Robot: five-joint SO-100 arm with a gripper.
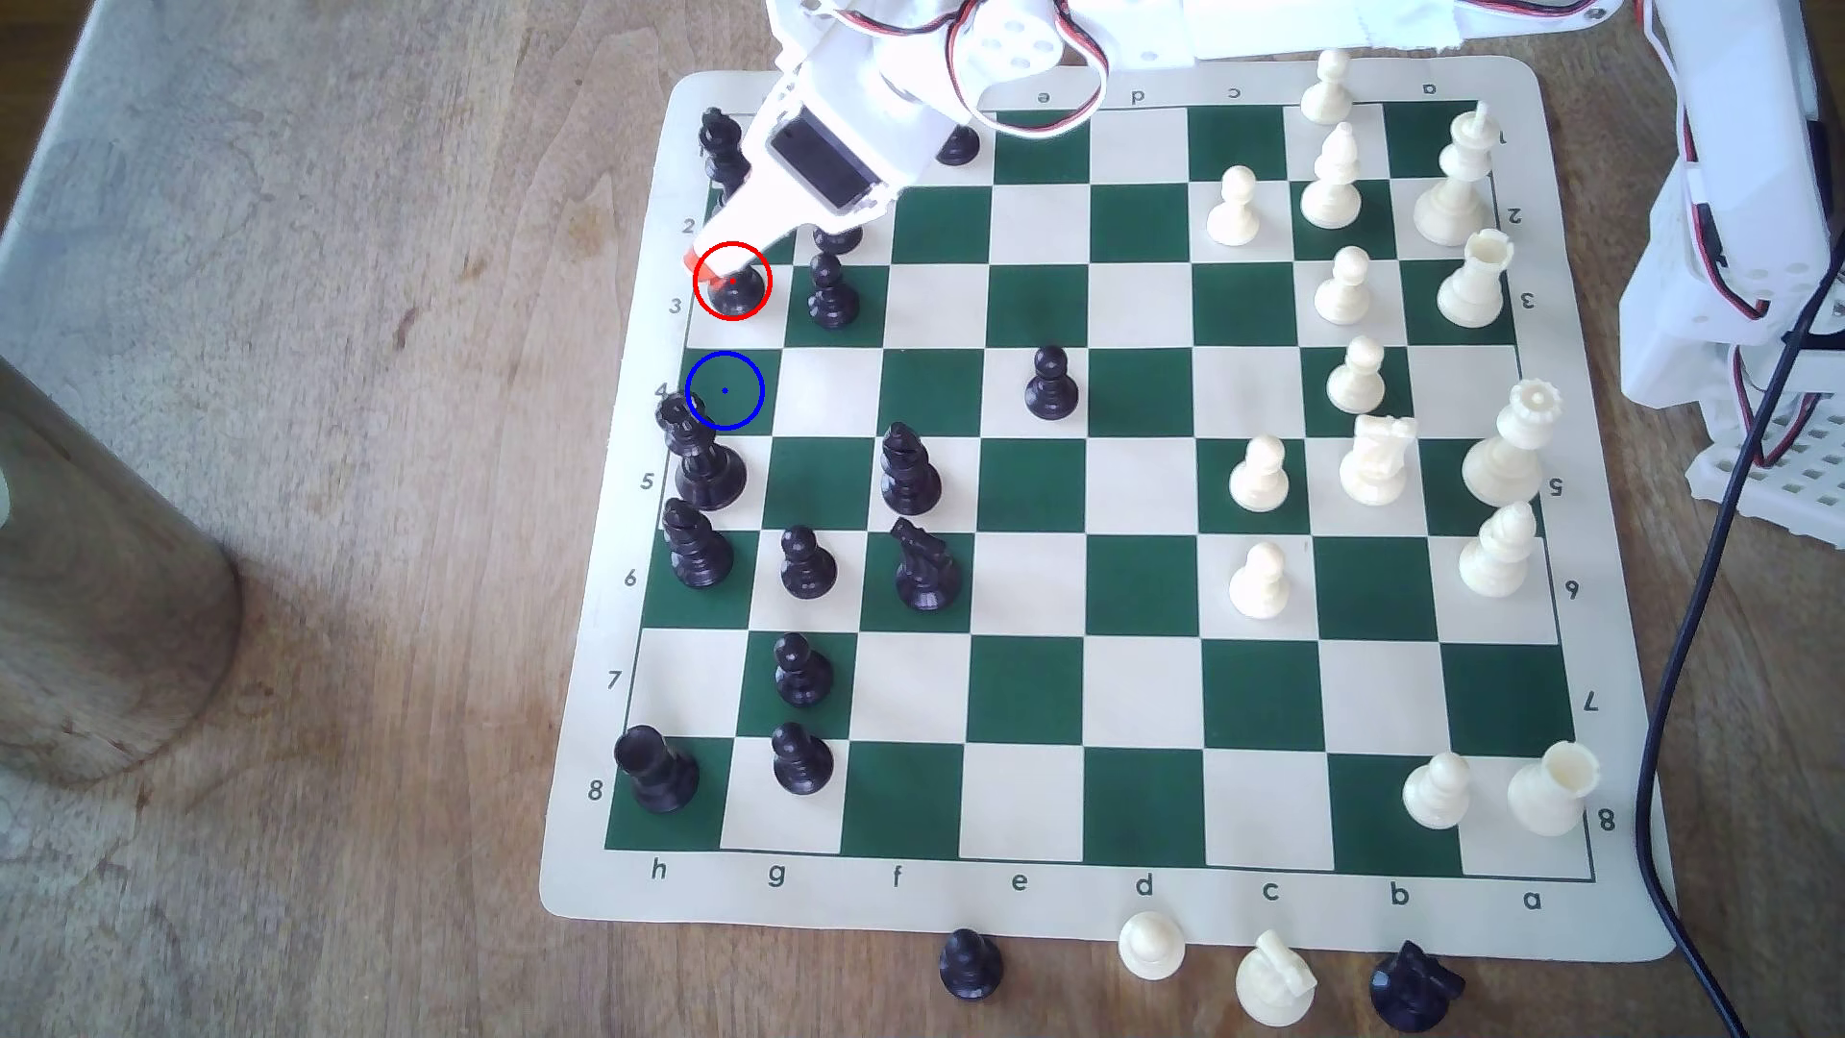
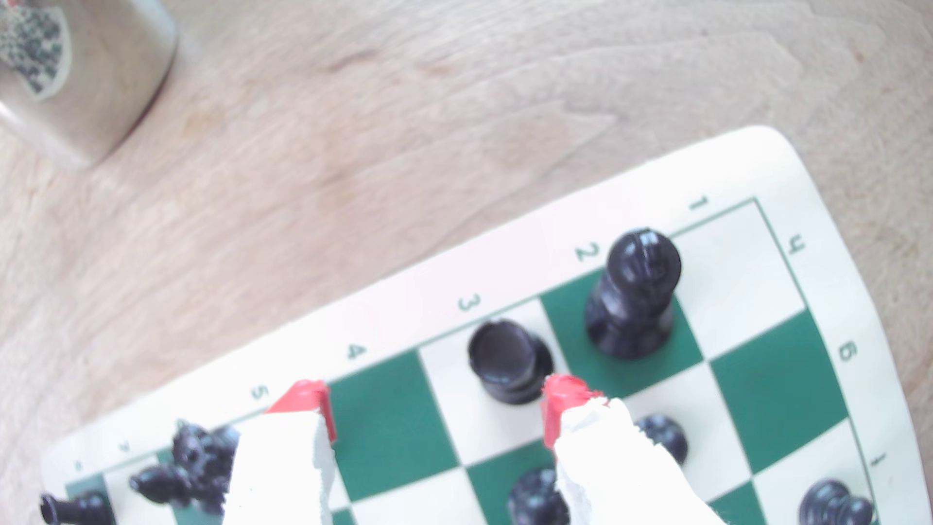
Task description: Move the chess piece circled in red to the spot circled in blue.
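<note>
Nearest your wrist camera are the two white fingers with red tips (image 2: 558, 404), spread wide with nothing between them. The gripper (image 2: 439, 409) is open above the h-file edge of the board (image 1: 1038, 898). One red tip sits just beside the black rook (image 2: 505, 366); the other hangs over the border by the numeral 5.

In the exterior view the arm (image 1: 849, 130) slants down from 12 o'clock toward the 9 o'clock edge of the board, its tip over the red ring around the rook (image 1: 732, 291) on the cream square in row 3. The blue-ringed green square (image 1: 725, 390) lies directly at 6 o'clock of the rook, the next square along, and it is bare.

You have tight company: a black pawn (image 1: 831, 291) stands at 3 o'clock of the rook, a tall black piece (image 2: 633, 298) on the adjoining green square at 12 o'clock, and another tall black piece (image 1: 699, 454) leans into the ringed square's 7 o'clock rim.

Beyond the board edge is bare wooden table (image 1: 349, 499), with a metal cylinder (image 1: 90, 589) far out at 9 o'clock.
</note>
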